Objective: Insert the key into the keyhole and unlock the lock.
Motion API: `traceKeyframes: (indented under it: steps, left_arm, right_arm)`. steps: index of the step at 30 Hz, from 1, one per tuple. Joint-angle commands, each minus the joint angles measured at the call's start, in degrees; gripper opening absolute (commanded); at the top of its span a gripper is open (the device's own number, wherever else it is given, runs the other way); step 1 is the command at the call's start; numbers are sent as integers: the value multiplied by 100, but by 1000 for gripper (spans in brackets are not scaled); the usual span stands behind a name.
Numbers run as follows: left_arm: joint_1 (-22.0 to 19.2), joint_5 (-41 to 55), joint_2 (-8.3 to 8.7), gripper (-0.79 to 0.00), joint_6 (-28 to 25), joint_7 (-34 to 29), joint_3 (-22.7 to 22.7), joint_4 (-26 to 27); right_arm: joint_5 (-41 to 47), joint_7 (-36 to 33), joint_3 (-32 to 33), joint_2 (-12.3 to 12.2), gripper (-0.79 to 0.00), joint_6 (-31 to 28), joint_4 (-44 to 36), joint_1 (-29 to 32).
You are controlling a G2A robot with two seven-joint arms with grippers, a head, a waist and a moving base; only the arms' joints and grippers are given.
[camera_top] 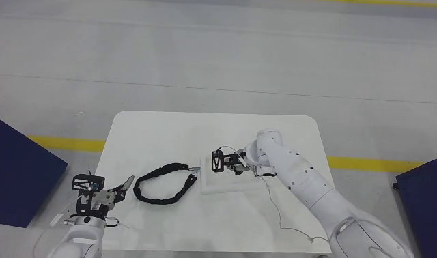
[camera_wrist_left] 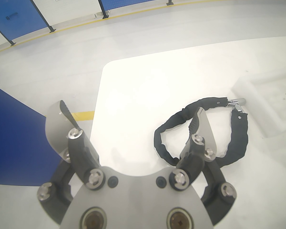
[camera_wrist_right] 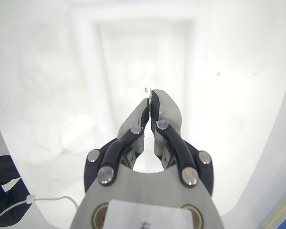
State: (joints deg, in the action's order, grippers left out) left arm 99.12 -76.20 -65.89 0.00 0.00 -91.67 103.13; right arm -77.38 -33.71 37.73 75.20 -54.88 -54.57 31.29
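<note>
We see the right claw (camera_wrist_right: pixel 149 97) pinched shut on a thin, flat metal key (camera_wrist_right: pixel 150 91).
The left claw (camera_wrist_left: pixel 130 108) hangs wide open beside the looped, fabric-sleeved chain (camera_wrist_left: pixel 239 132).

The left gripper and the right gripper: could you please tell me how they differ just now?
The left gripper is wide open and empty; the right gripper is shut on a thin metal piece, apparently the key. The left gripper is beside the chain lock; the right gripper is above the white tray. Both have the same build.
</note>
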Motion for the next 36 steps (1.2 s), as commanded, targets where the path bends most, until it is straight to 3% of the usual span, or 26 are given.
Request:
traceKeyframes:
  steps: [1, 6, 20, 29, 36]
  left_arm:
    - [0, 0, 0, 0, 0, 0, 0, 0]
    - [0, 0, 0, 0, 0, 0, 0, 0]
    - [0, 0, 0, 0, 0, 0, 0, 0]
    - [0, 0, 0, 0, 0, 0, 0, 0]
    - [0, 0, 0, 0, 0, 0, 0, 0]
  right_arm:
    - [176, -22, 296, -121, -785, 21, -258, 114]
    - [1285, -256, 1315, -474, -785, 31, -904, 677]
    - [6748, -2368, 4226, -1414, -785, 853, -2751, 3497]
    - [9111, -2832, 5125, -1791, -785, 1263, -3417, 4869]
    - [9882, -2818, 5294, -1962, -785, 1248, -3506, 5247]
